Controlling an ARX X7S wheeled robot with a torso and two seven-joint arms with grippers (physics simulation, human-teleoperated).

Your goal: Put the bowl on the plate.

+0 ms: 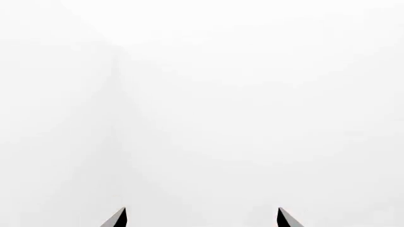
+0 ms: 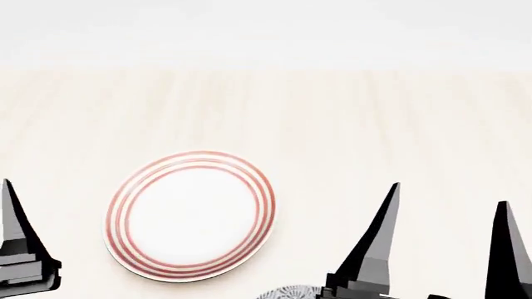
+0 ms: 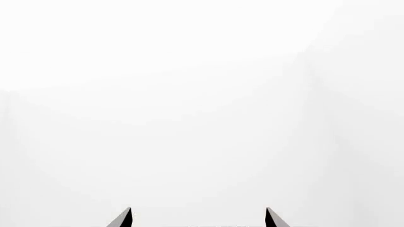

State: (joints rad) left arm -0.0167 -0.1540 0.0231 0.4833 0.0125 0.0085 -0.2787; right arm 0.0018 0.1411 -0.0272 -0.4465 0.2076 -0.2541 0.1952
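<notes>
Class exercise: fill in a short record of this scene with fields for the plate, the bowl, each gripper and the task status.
plate: flat on the pale table, nothing on it
bowl: only a patterned sliver at the head view's bottom edge, off the plate
left gripper: open, fingers apart, holding nothing
right gripper: open, holding nothing, near the bowl
task status: bowl not yet on the plate

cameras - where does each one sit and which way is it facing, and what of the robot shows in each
Head view: on the robot's head, looking forward and down at the pale table with the plate, a sliver of the bowl at the bottom edge, the right gripper and one left fingertip.
Left wrist view: near the left gripper, facing blank white; only two dark fingertips show.
Right wrist view: near the right gripper, also facing blank white, two fingertips.
Shared: both wrist views show spread fingertips holding nothing, and neither shows the plate or bowl.
</notes>
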